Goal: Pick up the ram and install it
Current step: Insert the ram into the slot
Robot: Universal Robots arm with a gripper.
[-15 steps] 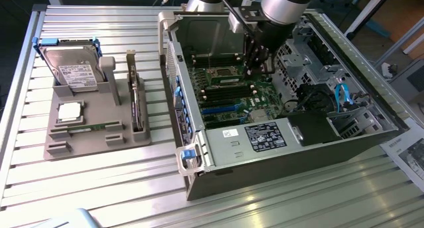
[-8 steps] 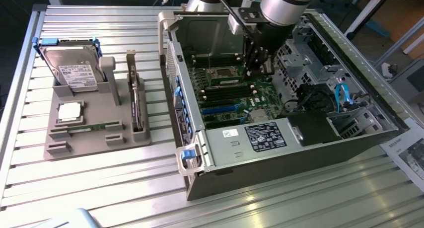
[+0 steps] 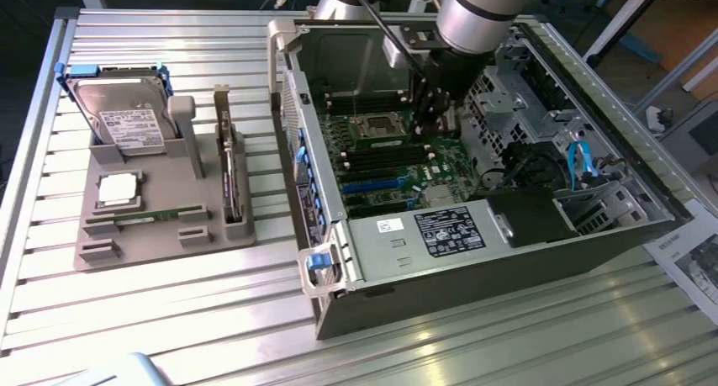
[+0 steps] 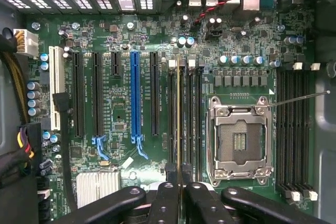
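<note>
In the exterior view, a bench (image 3: 168, 319) of pale metal slats carries everything. Beyond its far edge on the exterior view's right are frame legs and a wooden surface. On the exterior view's left sits a grey holder (image 3: 168, 243). It has a hard drive (image 3: 124, 117) propped at its far end and a square silver processor chip (image 3: 118, 188) in a pocket. A dark card (image 3: 228, 176) stands on edge along the side nearest the case, and a second stick (image 3: 146, 214), green and narrow, lies near the front. Just beside the holder, an open computer case (image 3: 449, 277) lies on its side with the motherboard (image 3: 393, 167) facing up. The arm (image 3: 483, 16) reaches down into the case, its pincer (image 3: 435, 117) low over the board next to the processor socket.

In the wrist view, the pincer (image 4: 179, 182) is clamped on the ram (image 4: 179, 108), the black fingers (image 4: 167, 198) pressed against both faces. The ram appears edge-on as a thin pale line running along the bank of memory slots (image 4: 189, 119). That bank lies between the processor socket (image 4: 239, 140) and the long black expansion slots beside the blue slot (image 4: 135, 93). Whether the stick already sits in a slot or hangs just above cannot be told. A finned heatsink (image 4: 97, 187) sits near the fingers.
</note>
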